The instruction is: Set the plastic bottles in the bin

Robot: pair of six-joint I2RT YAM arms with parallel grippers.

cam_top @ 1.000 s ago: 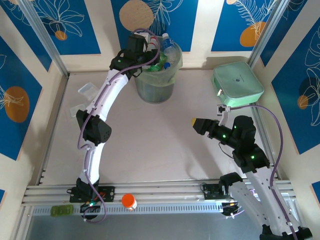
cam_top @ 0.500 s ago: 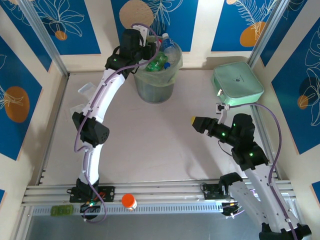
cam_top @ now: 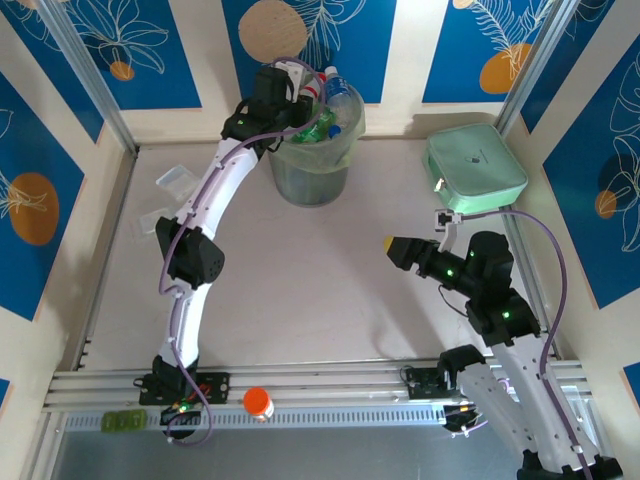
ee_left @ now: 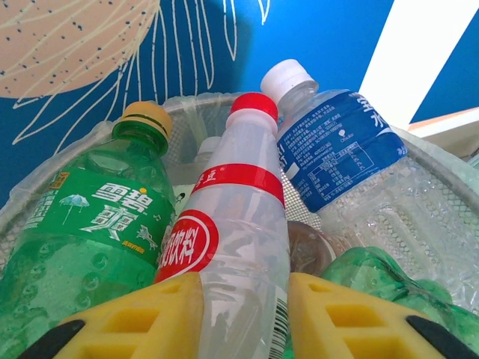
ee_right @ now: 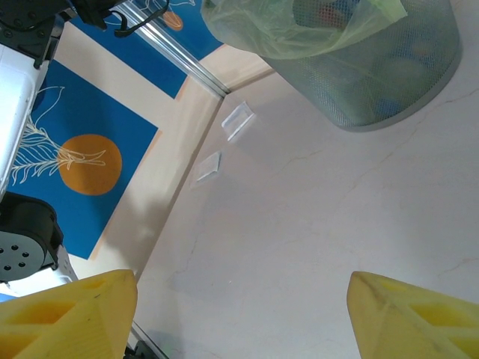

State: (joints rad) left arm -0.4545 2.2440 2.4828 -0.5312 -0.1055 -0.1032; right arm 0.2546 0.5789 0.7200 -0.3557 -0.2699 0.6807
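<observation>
The table (cam_top: 320, 290) bears the bin (cam_top: 310, 182), a mint-green box (cam_top: 475, 165) and clear packets (cam_top: 175, 180).

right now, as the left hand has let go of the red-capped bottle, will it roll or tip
Probably light: the red-capped bottle looks clear and empty. It should hardly roll, flanked by the green bottle and blue-label bottle atop the full bin.

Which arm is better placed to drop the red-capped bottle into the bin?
Left. The left gripper has let go of the red-capped bottle, right over the bin, among the bottles filling it. The right gripper is open, over the table, away from the bin.
</observation>
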